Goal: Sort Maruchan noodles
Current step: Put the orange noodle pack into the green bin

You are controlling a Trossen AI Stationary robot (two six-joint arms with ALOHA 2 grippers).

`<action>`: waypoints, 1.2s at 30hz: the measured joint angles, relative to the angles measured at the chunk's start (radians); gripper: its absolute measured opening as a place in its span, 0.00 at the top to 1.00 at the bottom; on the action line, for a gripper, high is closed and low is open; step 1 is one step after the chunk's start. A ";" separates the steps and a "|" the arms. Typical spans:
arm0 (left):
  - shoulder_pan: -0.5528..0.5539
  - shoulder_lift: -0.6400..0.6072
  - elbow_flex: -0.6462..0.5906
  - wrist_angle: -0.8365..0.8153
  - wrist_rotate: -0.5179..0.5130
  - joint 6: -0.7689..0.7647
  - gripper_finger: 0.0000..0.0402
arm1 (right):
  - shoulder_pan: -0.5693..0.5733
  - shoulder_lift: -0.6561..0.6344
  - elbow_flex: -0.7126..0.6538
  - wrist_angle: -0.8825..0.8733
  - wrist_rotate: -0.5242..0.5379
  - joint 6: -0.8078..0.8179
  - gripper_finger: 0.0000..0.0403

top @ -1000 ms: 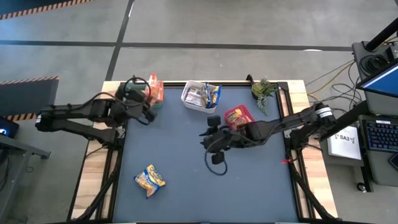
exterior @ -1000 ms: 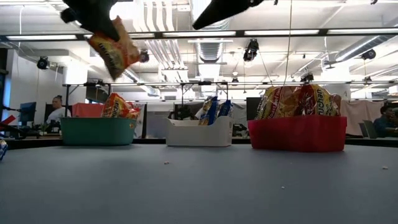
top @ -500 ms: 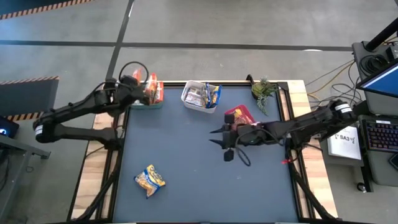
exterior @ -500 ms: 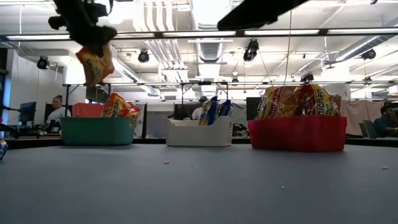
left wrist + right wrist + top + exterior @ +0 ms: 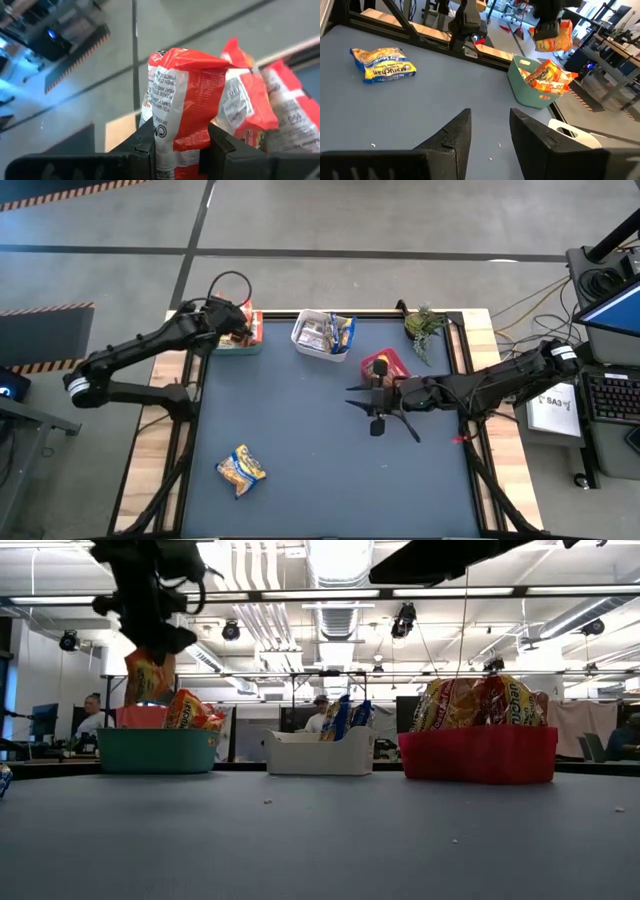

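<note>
A yellow-and-blue Maruchan packet (image 5: 241,469) lies alone on the near left of the dark table (image 5: 300,470), well apart from both arms. Farther in, the right gripper (image 5: 372,402) hovers over the table's middle right, fingers (image 5: 454,134) spread apart and holding nothing, just in front of the red bin (image 5: 478,754) heaped with packets. At the far edge, the left gripper (image 5: 177,145) hangs above the green bin (image 5: 158,750), its two fingers (image 5: 145,142) pinching an orange packet (image 5: 182,107) between them (the wrapper rises well past the fingertips). More orange packets (image 5: 547,77) lie in that bin. The white bin (image 5: 320,752) sits between the two, with blue packets (image 5: 342,332) inside.
</note>
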 joint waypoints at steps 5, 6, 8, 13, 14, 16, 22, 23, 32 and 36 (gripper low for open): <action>0.038 0.085 0.000 0.005 0.164 0.001 0.81 | 0.000 0.005 0.000 -0.003 0.000 -0.002 0.70; 0.042 0.106 0.000 0.005 0.165 0.007 0.81 | 0.000 0.006 0.000 -0.005 0.000 -0.003 0.70; 0.053 0.145 0.000 0.005 0.152 0.014 0.81 | 0.000 0.006 0.000 -0.006 0.000 -0.003 0.70; 0.074 0.231 0.000 0.005 0.147 0.014 0.81 | 0.000 0.006 0.000 -0.008 0.000 -0.003 0.70; 0.075 0.244 0.000 0.005 0.146 0.014 0.81 | 0.000 0.006 0.000 -0.008 0.000 -0.003 0.70; 0.078 0.269 0.000 0.005 0.127 0.014 0.81 | 0.000 0.006 0.000 -0.008 0.000 -0.003 0.70; 0.083 0.300 0.001 0.004 0.092 0.015 0.75 | 0.000 0.006 0.000 -0.008 0.000 -0.003 0.70; 0.083 0.300 0.002 0.004 0.092 0.015 0.74 | 0.000 0.006 0.000 -0.008 0.000 -0.003 0.70; 0.076 0.246 0.002 0.004 0.109 0.018 0.63 | 0.000 0.006 0.000 -0.009 0.000 -0.007 0.70; 0.060 0.192 0.013 -0.021 0.207 0.056 0.60 | 0.000 0.006 0.000 -0.008 0.000 -0.005 0.70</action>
